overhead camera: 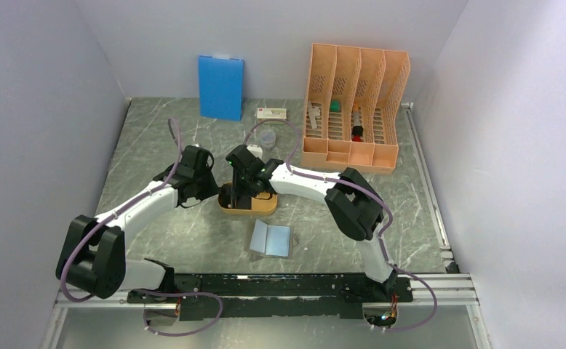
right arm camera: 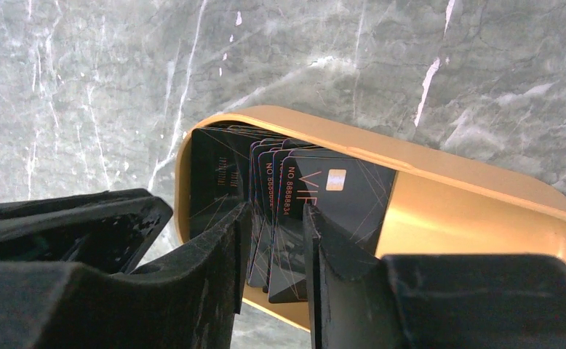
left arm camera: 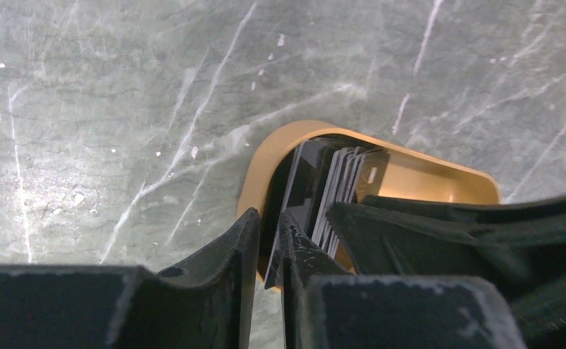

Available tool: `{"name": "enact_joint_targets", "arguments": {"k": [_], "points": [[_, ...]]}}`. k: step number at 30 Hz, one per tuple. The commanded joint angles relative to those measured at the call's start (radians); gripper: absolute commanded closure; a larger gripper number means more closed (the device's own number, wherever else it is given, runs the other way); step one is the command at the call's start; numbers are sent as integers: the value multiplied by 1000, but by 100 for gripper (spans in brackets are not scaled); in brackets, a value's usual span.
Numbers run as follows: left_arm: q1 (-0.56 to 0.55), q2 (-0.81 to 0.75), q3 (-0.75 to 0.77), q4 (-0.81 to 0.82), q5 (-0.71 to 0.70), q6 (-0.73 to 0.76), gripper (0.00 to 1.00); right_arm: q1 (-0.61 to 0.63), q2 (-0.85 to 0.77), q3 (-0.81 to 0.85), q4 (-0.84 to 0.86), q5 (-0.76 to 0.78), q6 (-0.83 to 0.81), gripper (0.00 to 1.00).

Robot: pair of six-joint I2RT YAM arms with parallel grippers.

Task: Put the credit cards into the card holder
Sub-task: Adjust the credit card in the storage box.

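**Operator:** Status of the left gripper (left arm camera: pixel 269 218)?

**Technician:** Its fingers stand nearly together at the left rim of the orange tray (left arm camera: pixel 425 178), with no card between them.

**Operator:** How will the cards handle?

**Technician:** They stand on edge, fanned, inside the tray. I judge them light, stiff, glossy and slippery. Grip across the flat faces near a free edge, one card at a time.

**Operator:** And the right gripper (right arm camera: pixel 274 214)?

**Technician:** Its fingers are apart, one on each side of several cards. I cannot tell whether they touch.

**Operator:** And the card holder (overhead camera: pixel 271 238)?

**Technician:** It lies open on the table (overhead camera: pixel 193 240), near the tray on the side of the arm bases.

**Operator:** What is hidden?

**Technician:** The fingers hide the cards' lower edges and the count is unclear. From above, both wrists cover the tray.
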Motion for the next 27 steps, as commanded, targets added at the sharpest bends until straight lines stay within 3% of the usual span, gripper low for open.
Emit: {"name": "enact_joint_targets", "arguments": {"k": [1,3,8,18,27], "points": [[1,-60,26,12,65,26,72,25,36,-17,-3,-41,5,65],[1,-65,27,30,78,41,66,26,40,-17,1,-48,6,65],[1,-37,27,46,123,65,64,26,45,-18,13,-61,10,65],[1,10,21,36,102,63,74,25,19,-49,44,-79,16,65],[25,-59,71,-39,45,59,71,9,-114,-104,45,-71,0,50]]}}
